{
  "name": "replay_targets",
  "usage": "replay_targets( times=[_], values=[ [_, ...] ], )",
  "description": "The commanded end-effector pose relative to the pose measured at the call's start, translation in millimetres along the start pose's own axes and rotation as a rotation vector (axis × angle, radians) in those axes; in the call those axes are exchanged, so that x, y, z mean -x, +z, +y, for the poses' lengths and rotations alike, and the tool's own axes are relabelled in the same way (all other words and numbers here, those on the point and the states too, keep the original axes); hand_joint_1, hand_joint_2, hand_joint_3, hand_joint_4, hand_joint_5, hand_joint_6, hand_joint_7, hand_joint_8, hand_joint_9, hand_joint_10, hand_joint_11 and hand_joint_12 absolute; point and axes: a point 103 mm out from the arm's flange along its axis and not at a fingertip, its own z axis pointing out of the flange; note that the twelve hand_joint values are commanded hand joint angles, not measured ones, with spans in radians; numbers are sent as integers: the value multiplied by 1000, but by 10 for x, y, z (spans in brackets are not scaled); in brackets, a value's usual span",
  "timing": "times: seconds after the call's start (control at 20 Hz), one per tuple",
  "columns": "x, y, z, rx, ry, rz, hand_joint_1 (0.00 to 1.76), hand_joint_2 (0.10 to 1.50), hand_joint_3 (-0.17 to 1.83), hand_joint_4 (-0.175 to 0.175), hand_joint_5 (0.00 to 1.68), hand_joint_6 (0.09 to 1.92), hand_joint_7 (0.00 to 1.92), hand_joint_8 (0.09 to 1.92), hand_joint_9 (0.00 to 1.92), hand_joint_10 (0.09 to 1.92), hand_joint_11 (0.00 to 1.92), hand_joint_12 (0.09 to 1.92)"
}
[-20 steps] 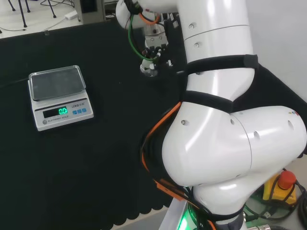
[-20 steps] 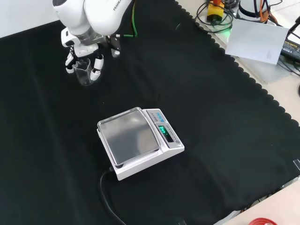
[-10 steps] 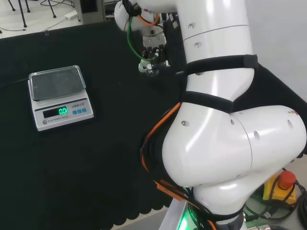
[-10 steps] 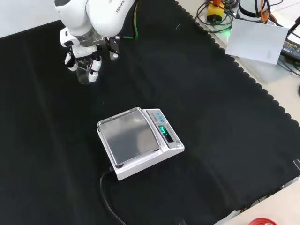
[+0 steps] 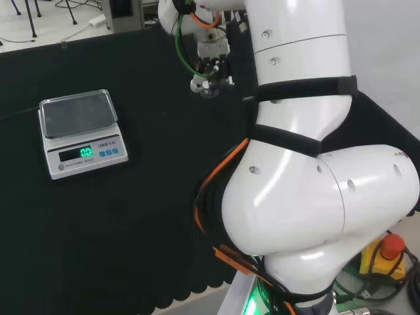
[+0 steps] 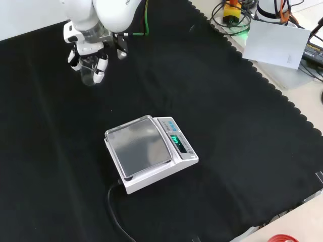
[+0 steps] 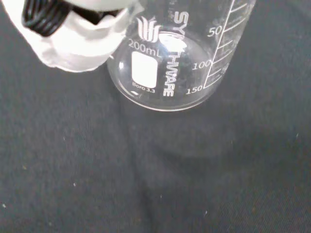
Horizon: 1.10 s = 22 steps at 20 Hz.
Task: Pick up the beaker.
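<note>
A clear glass beaker with white printed markings hangs upright a little above the black cloth at the front view's upper left. The hand comes down over it, its white fingertips curled round the glass on both sides. In the wrist view the beaker is close and large, empty, with a white finger pressed against its wall. In the head view the hand and the beaker sit beside the arm's big white links, far across the cloth.
A white digital scale with a steel pan and a lit green display stands mid-cloth in the front view, its black cable trailing toward the near edge. In the head view the scale is at the left. The cloth's scalloped edge runs along the right.
The hand has risen with the beaker in it; the beaker has come up off the cloth and shifted slightly toward the front view's top. The scale has not moved.
</note>
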Motion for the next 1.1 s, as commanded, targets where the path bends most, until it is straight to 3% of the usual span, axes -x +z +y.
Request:
replay_targets(
  times=[0.05,0.35,0.7,0.85,1.1],
  values=[
    [-65,-375,-120,39,-45,5,1259,1019,176,-175,971,1028,1012,1026,1375,536,1476,682],
    [-351,-785,-282,104,-122,14,1259,1019,175,-175,973,1024,1014,1022,1375,540,1471,680],
    [-791,-1080,-451,138,-218,26,1259,1018,173,-175,977,1018,1018,1015,1376,544,1455,678],
    [-996,-1166,-531,147,-256,31,1154,929,315,-80,1034,971,1070,1049,1383,543,1450,694],
    [-1326,-1240,-656,151,-307,43,1131,845,475,-54,1051,983,1083,1058,1391,541,1442,706]
  ],
)
